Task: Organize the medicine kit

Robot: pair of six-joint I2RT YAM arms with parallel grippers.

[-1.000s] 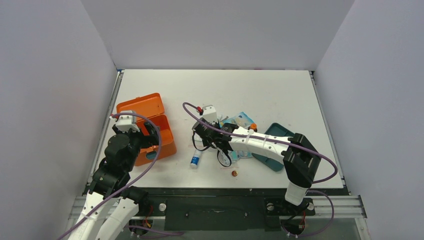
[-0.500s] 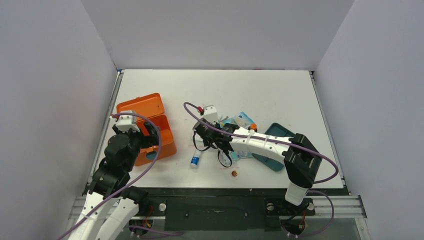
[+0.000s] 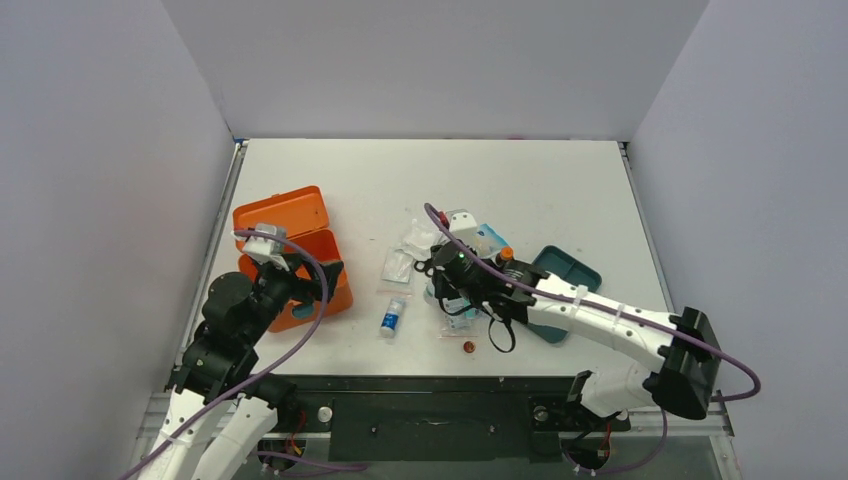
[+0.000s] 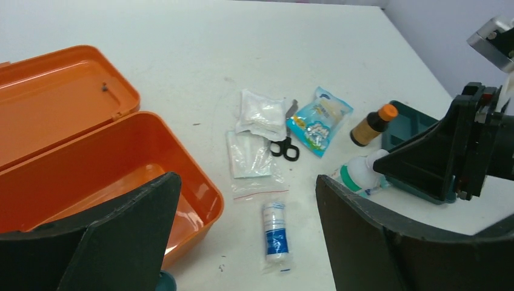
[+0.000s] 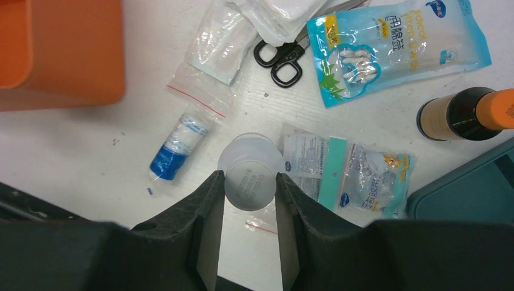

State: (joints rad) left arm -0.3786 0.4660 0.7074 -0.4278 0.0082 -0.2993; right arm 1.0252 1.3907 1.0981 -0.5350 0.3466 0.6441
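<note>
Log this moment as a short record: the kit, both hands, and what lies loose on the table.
medicine kit: lid open and laid back; nothing seen in the visible part of the box
left hand: open, empty, at the kit
right hand: closed on a white bottle; cannot tell if it is off the table
loose on table: scissors, swab pack, brown bottle, bandage roll
teal tray: on the table, next to the brown bottle

One medicine kit [image 4: 60, 97], one scissors [image 4: 285, 147], one tray [image 3: 572, 265]
</note>
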